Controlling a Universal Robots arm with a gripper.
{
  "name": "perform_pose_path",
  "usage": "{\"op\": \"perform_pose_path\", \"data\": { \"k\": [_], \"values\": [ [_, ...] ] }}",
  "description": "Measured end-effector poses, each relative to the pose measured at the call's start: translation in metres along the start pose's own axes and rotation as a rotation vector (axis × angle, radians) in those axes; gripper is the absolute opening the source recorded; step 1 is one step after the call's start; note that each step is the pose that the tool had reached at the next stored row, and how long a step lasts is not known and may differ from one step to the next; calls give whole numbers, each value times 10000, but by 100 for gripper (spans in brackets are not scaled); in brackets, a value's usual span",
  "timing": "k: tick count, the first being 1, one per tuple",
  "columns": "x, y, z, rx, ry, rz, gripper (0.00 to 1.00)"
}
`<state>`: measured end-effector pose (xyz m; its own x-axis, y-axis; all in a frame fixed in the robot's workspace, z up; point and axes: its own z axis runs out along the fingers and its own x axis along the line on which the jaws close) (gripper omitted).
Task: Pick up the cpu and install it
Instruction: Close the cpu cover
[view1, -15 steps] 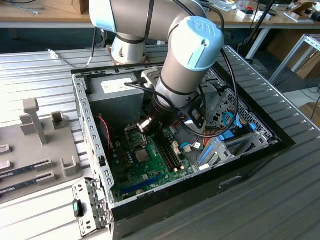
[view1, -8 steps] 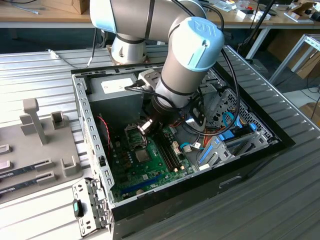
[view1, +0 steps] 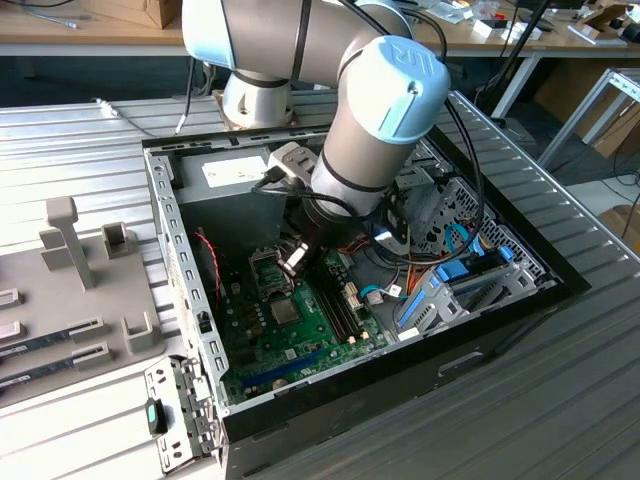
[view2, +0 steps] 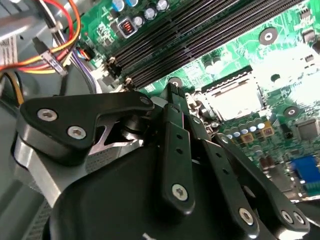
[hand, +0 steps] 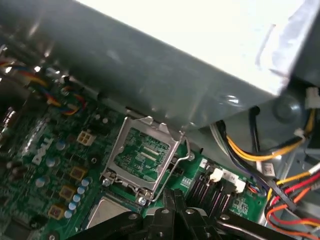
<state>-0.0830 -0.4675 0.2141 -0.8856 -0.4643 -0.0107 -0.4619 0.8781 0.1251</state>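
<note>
Checking the rig remotely. The exterior view gives the big picture: the arm reaches down into an open computer case (view1: 190, 300) sitting on a ribbed metal table (view1: 560, 400), and the gripper (view1: 292, 258) hangs low over the green motherboard (view1: 300, 335). From there the socket area is too small to read.

The wrist cameras fill that in. In the second wrist view the cpu (view2: 232, 97) shows as a flat, pale silvery square lying next to the socket frame, just beside the fingers (view2: 173, 107). The fingers are black, slim and pressed together, with nothing between them that I can see. The long dark memory slots (view2: 190, 35) run past on the far side of the socket.

The first wrist view looks from the other side. There the hinged metal retention frame (hand: 142, 155) stands tilted up and open, thin bright steel with a square window, and the cpu (hand: 107, 212) is a dull grey patch just beside its hinge. The tip of the gripper (hand: 171, 192) sits close to that frame. Yellow, red and orange wires (hand: 280, 150) trail off next to a plain grey sheet-metal box (hand: 175, 85).
</note>
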Motion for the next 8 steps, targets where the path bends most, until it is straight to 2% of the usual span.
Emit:
{"op": "perform_pose_path", "data": {
  "k": [1,2,3,4,5,6,7,8],
  "values": [
    [-17,-8,0,-106,-26,-39,11],
    [-33,-17,0,-263,-86,-71,11],
    [-49,-25,-2,-447,-162,-98,11],
    [-68,-35,-3,-675,-250,-133,11],
    [-82,-42,-4,-847,-320,-159,11],
    [-96,-49,-4,-1079,-414,-214,11],
    [-98,-50,-3,-1165,-438,-281,11],
    [-99,-50,0,-1203,-430,-414,11]
  ]
}}
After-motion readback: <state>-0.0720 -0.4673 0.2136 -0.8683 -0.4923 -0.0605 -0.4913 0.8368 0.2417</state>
